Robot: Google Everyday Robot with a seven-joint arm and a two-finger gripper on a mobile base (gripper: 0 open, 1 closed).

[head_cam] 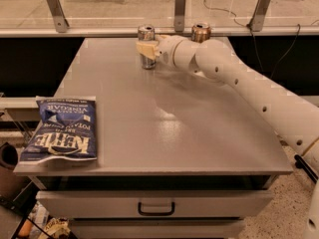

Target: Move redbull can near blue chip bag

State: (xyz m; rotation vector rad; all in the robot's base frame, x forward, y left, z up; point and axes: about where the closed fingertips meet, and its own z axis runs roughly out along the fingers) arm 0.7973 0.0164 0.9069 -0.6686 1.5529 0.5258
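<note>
The redbull can (pixel 146 33), slim and silver-grey with a shiny top, stands upright at the far edge of the grey table (pixel 164 128). My gripper (pixel 147 49) reaches in from the right on the white arm (pixel 239 78) and is shut on the can at mid height. One cream finger (pixel 144 48) lies across the can's front. The blue chip bag (pixel 62 128), dark blue with white Kettle lettering, lies flat at the table's front left corner, far from the can.
A gold-bronze can (pixel 200 32) stands at the far edge just right of my wrist. A glass rail with metal posts (pixel 179 9) runs behind the table. A drawer with a handle (pixel 156 209) sits under the front edge.
</note>
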